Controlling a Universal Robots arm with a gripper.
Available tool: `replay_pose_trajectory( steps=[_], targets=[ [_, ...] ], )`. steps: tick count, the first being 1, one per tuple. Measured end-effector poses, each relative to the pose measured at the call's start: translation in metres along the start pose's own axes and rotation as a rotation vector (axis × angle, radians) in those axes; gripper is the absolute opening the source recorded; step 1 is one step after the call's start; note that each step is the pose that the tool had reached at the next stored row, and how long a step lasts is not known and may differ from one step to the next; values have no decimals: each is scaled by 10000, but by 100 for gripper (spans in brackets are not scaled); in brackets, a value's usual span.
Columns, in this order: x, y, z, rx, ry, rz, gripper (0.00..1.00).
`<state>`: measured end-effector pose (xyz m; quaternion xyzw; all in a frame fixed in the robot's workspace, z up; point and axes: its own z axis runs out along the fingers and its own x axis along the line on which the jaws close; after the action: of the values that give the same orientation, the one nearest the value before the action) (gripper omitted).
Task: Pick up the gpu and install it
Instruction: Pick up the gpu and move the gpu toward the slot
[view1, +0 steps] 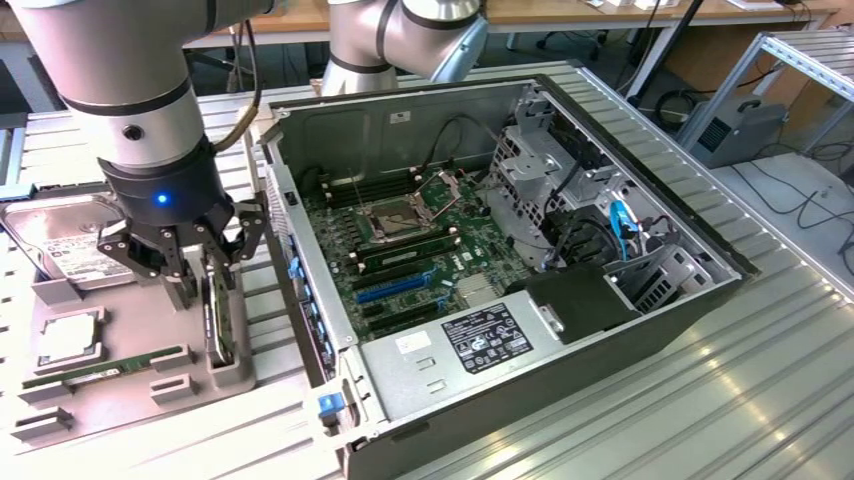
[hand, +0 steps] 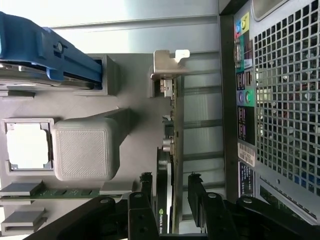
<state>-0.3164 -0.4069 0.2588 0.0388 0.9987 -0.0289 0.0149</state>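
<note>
I have the gripper (view1: 198, 290) low over the grey tray (view1: 200, 385) at the lower left of the exterior view. Its black fingers (hand: 146, 189) are partly open. They stand on either side of the gpu (view1: 214, 335), and in the wrist view I can see a gap on each side, so nothing is gripped.

The gpu (hand: 163, 170) stands on its long edge in a slot of the tray, just beside the case (view1: 641, 340). It is a thin dark board with a folded silver bracket (hand: 167, 65) at its far end.

The tray looks like matte grey plastic with blocky rounded posts and a faint layered texture. A boxy silver hard drive (view1: 60, 250) with a white label, a square metal-topped cpu (view1: 64, 340) in its pocket and a narrow green memory stick (view1: 107, 368) also sit in it.

The case lies open on its side in the middle of the exterior view. It is bare sheet steel inside with a dark outer skin, and its rear wall is perforated. A green motherboard (view1: 400, 250) lies flat within.

Everything rests on a table (view1: 747, 400) of ribbed aluminium slats. Wooden benches and loose cables run along the top of the frame.
</note>
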Motion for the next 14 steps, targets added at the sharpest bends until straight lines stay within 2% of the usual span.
replay_pose_trajectory(
  steps=[14],
  targets=[
    [13,19,143,1,1,36,42]
  ],
)
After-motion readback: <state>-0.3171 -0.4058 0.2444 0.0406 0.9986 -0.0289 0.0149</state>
